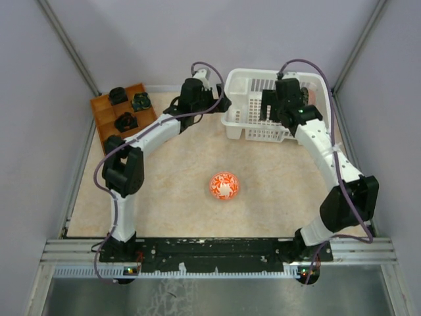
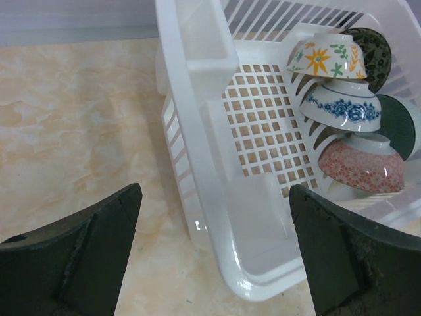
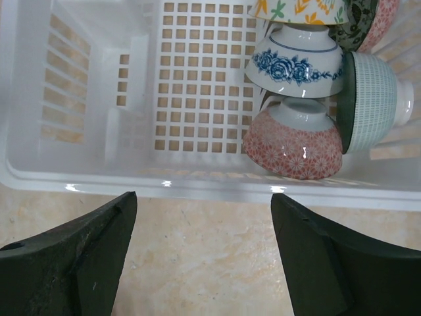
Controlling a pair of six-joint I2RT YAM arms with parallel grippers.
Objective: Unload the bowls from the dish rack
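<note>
The white dish rack (image 1: 245, 89) stands at the back right of the table. Several bowls stand on edge in its right part: a red-patterned bowl (image 3: 293, 146), a blue-flowered bowl (image 3: 296, 66), a pale green bowl (image 3: 373, 102) and an orange-and-green flowered bowl (image 2: 327, 58). An orange-red bowl (image 1: 224, 186) sits upside down mid-table. My left gripper (image 1: 222, 103) is open and empty, hovering at the rack's left corner (image 2: 197, 125). My right gripper (image 1: 276, 110) is open and empty above the rack's near wall (image 3: 197, 181), left of the red-patterned bowl.
An orange-brown compartment tray (image 1: 100, 105) with small dark items stands at the back left. Purple walls close the back and sides. The rack's left part shows a bare grid floor (image 3: 197, 79) and a small corner compartment (image 2: 210, 62).
</note>
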